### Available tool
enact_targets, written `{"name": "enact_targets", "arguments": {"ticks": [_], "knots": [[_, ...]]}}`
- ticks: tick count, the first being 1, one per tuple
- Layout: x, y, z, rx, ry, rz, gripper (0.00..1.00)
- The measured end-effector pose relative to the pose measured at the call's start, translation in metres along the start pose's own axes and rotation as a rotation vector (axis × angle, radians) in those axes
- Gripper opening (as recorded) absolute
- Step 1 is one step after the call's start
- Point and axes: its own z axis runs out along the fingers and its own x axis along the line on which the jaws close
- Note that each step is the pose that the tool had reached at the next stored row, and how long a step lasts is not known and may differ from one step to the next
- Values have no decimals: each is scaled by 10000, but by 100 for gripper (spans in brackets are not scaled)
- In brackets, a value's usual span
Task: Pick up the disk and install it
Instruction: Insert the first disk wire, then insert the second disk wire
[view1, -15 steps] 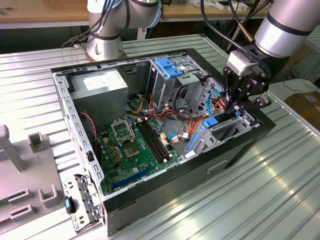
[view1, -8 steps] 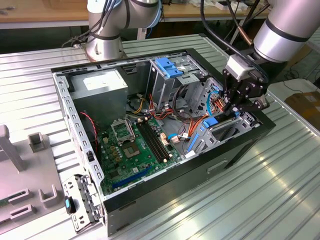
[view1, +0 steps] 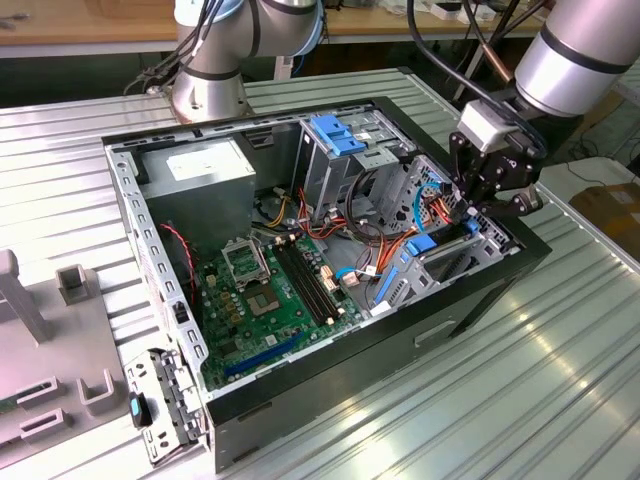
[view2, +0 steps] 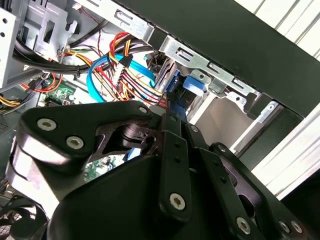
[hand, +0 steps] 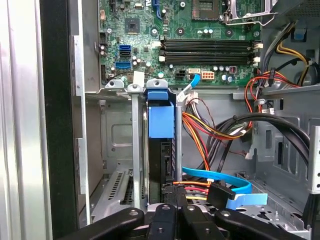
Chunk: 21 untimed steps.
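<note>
Reaching over the open computer case (view1: 330, 395) from the exterior view's right, we are angling the arm (view1: 575, 50) down, the gripper (view1: 492, 205) closed beside the disk (hand: 161, 145), which is standing on edge in the drive bay (hand: 136, 150) beside the motherboard (view1: 275, 300).

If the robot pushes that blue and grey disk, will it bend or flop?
Probably not. The disk looks like a rigid metal block in a hard blue frame, so it should slide stiffly between the bay's metal rails. It's likely heavy for its size.
</note>
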Motion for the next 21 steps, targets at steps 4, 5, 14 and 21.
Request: {"name": "enact_targets", "arguments": {"ticks": [4,5,14,21], "knots": [[0,0,0,0,-1,0,11],[0,0,-1,0,1,0,11],[-13,-15,-260,-197,-2,10,11],[-290,-22,-411,-670,5,34,11]]}}
